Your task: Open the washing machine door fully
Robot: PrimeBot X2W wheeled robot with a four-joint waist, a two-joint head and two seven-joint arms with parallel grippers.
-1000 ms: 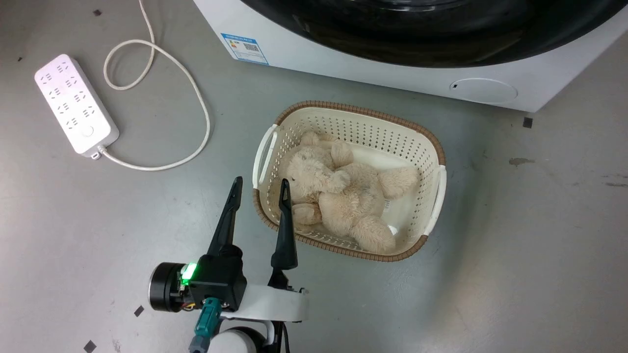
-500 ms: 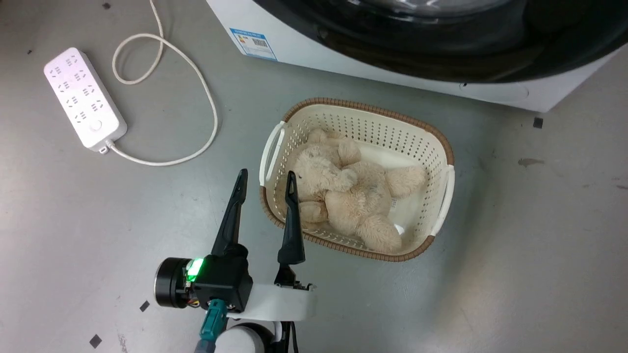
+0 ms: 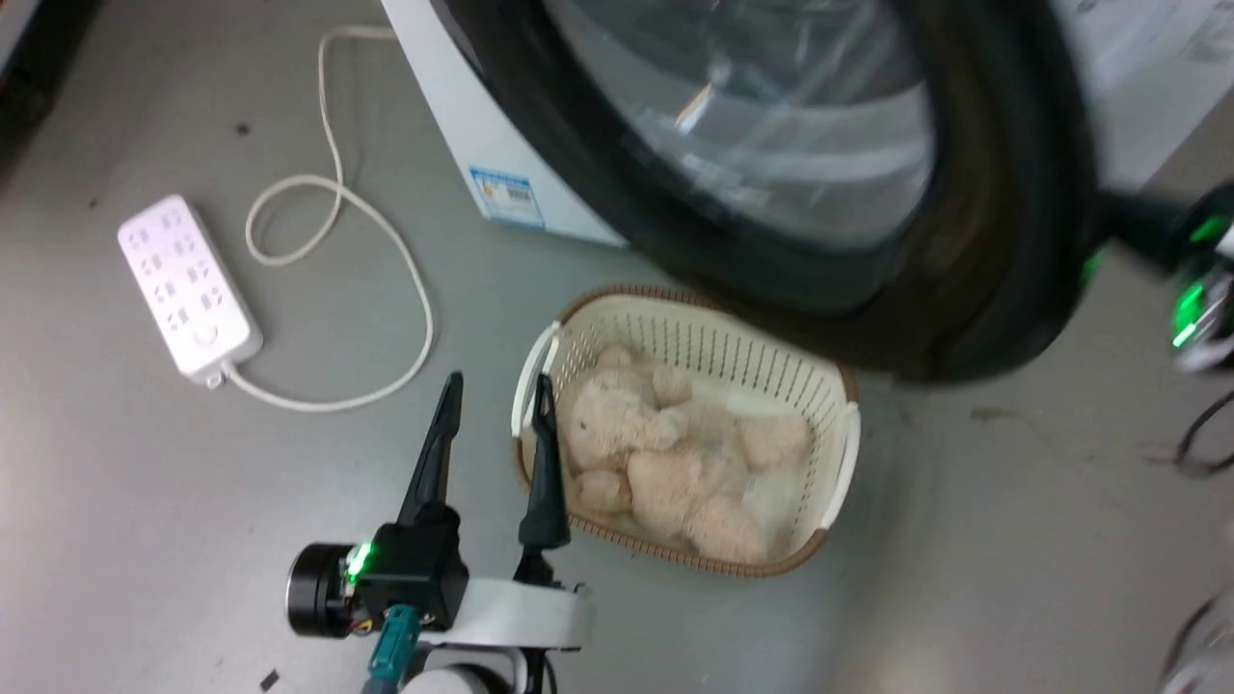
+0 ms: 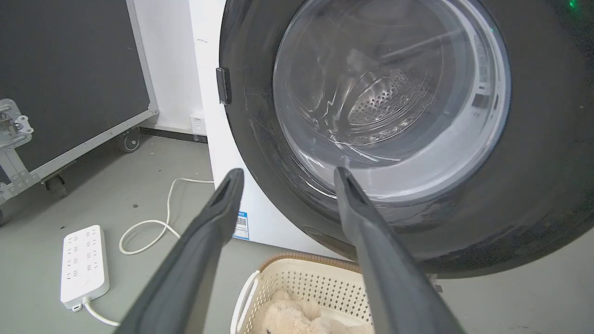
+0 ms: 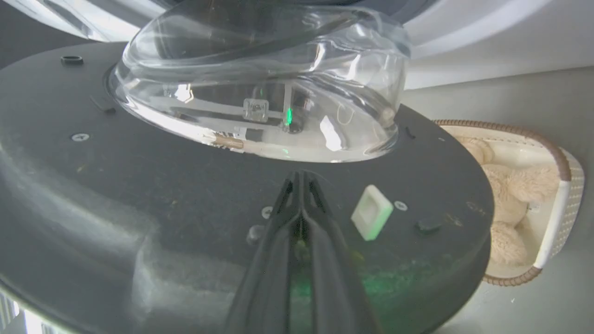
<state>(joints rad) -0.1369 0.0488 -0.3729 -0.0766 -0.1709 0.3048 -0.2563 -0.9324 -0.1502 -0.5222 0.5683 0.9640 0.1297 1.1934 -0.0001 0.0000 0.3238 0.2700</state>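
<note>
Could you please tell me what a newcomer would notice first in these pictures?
The big glossy black washing machine door, open, looms at the head view's upper right. Below it, a cream basket holds a beige teddy bear; the open left gripper hovers beside it.

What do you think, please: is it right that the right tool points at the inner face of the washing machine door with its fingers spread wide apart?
Not quite. The right tool does point at the inner face of the washing machine door, but its fingers are pressed together, not spread apart; the right wrist view shows this.
</note>
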